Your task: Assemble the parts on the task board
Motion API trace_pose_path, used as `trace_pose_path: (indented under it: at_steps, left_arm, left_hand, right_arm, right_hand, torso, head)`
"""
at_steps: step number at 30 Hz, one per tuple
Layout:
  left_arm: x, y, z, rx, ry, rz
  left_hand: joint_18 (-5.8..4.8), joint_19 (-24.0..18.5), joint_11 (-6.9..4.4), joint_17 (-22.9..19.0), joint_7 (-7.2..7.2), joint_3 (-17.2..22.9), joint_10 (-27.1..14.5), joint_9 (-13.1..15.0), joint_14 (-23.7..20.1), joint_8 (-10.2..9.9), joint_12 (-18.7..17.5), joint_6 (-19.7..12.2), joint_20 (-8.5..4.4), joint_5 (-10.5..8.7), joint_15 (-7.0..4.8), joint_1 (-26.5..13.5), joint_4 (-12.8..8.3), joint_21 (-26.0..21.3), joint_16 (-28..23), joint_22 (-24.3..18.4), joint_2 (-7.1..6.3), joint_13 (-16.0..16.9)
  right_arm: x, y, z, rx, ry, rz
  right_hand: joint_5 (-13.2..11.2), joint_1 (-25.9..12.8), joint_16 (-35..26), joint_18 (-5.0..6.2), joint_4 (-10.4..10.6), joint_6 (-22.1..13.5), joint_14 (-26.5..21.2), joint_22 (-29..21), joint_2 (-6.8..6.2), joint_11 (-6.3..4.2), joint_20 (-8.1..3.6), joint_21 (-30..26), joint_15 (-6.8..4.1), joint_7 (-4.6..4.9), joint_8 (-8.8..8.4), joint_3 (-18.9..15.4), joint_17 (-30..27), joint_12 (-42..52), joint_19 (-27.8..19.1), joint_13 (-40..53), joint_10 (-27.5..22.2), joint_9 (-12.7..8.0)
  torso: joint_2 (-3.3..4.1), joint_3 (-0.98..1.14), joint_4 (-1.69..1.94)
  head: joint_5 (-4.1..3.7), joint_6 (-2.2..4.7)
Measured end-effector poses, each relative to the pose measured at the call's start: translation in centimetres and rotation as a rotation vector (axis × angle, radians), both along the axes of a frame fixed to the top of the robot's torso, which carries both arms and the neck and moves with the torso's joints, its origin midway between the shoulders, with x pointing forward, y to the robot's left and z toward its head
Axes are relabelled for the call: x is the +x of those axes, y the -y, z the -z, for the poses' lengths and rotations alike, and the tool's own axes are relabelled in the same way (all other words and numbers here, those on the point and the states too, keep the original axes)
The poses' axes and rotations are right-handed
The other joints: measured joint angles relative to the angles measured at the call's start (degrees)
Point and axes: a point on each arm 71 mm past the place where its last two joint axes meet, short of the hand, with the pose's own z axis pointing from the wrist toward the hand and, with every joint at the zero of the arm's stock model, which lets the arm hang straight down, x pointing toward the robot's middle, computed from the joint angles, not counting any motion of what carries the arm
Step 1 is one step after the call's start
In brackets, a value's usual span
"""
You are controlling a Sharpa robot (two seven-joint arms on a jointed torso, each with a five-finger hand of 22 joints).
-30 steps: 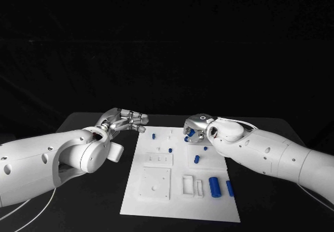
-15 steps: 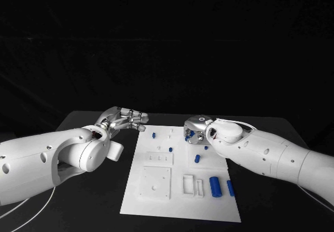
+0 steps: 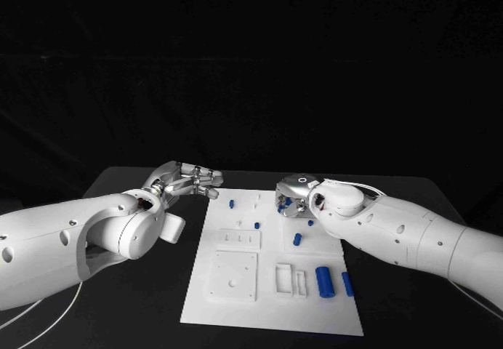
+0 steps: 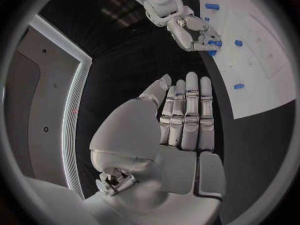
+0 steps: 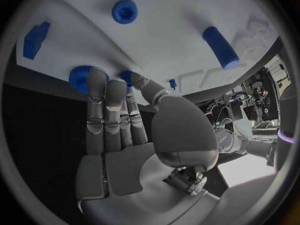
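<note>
Your right robot hand [image 3: 294,198] sits at the white plastic task board's [image 3: 275,305] 1 o'clock edge, fingertips [image 5: 95,78] against a small blue round part [image 5: 79,79]; whether it grips, you cannot tell. A loose contact could nudge the part off onto the black desk [image 3: 137,305]. Left robot hand [image 3: 191,182] hangs open, fingers straight, at 11 o'clock.

Two glossy white rounded arms [image 3: 73,240], thin white cable along each; silver segmented metal hands [image 4: 181,120].
</note>
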Motion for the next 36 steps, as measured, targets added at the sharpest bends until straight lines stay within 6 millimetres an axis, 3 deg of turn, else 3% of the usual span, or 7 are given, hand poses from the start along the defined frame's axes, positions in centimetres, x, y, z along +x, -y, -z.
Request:
trace_pose_path:
  at_steps: [3,9,20,36]
  left_arm:
    - [0.0,0.0,0.0,0.001,0.000,0.000]
    - [0.0,-0.1,0.0,0.002,0.000,0.000]
    - [0.2,-0.3,0.0,0.004,0.000,-0.004]
    - [0.3,-0.3,-0.2,0.005,0.004,-0.006]
  left_hand:
    - [0.00,0.0,0.00,0.0,0.00,0.0,0.0,0.0,0.0,0.0,0.0,0.0,0.00,0.00,0.00,0.0,0.0,0.0,0.0,0.0,0.00,0.0]
    - [0.00,0.0,0.00,0.0,0.00,0.0,0.0,0.0,0.0,0.0,0.0,0.0,0.00,0.00,0.00,0.0,0.0,0.0,0.0,0.0,0.00,0.0]
    - [0.00,0.0,0.00,0.0,0.00,0.2,0.0,0.0,0.0,0.0,0.0,0.0,0.00,0.00,0.00,0.0,0.2,0.0,0.0,0.0,0.00,0.0]
    - [0.00,0.0,0.00,0.0,0.00,0.2,0.0,0.0,0.0,0.0,0.0,0.0,0.01,0.01,0.00,0.0,0.2,0.0,0.0,0.0,0.00,0.0]
  right_arm:
    - [0.0,-0.1,-0.1,0.002,0.003,-0.001]
    - [-0.3,-0.3,-0.1,0.014,0.019,-0.003]
    - [-1.0,-0.8,-1.0,0.079,0.109,0.000]
    - [-0.7,-2.0,-2.2,0.153,0.210,0.036]
  right_hand:
    - [-2.1,0.4,0.0,-0.37,-0.4,1.2,-0.1,3.4,0.44,-0.33,-0.41,2.9,-0.47,-0.20,-0.09,0.7,0.0,-0.1,0.4,0.0,1.3,0.0]
    - [-5.8,0.9,0.0,-1.10,-0.5,2.9,0.0,8.7,0.42,0.16,-1.19,6.3,-1.19,-0.93,0.07,3.1,-0.3,0.3,0.6,0.0,2.4,0.3]
    - [-7.3,1.4,0.0,-1.76,-0.1,3.5,0.0,14.1,0.13,0.22,-1.52,6.0,-1.31,-1.04,0.06,5.0,-0.8,0.3,0.9,0.0,2.5,0.4]
    - [-7.9,1.6,0.2,-2.18,0.4,3.7,-0.1,18.8,-0.11,0.41,-1.62,2.7,-1.48,-0.91,0.03,5.5,-1.1,0.2,2.1,0.0,2.7,0.3]
  torso:
    - [0.04,-0.03,0.03]
    - [0.10,-0.07,0.05]
    - [0.19,-0.17,0.13]
    - [0.35,-0.24,0.26]
  head:
    - [0.08,0.08]
    - [0.15,0.25]
    - [0.52,1.15]
    - [0.89,1.18]
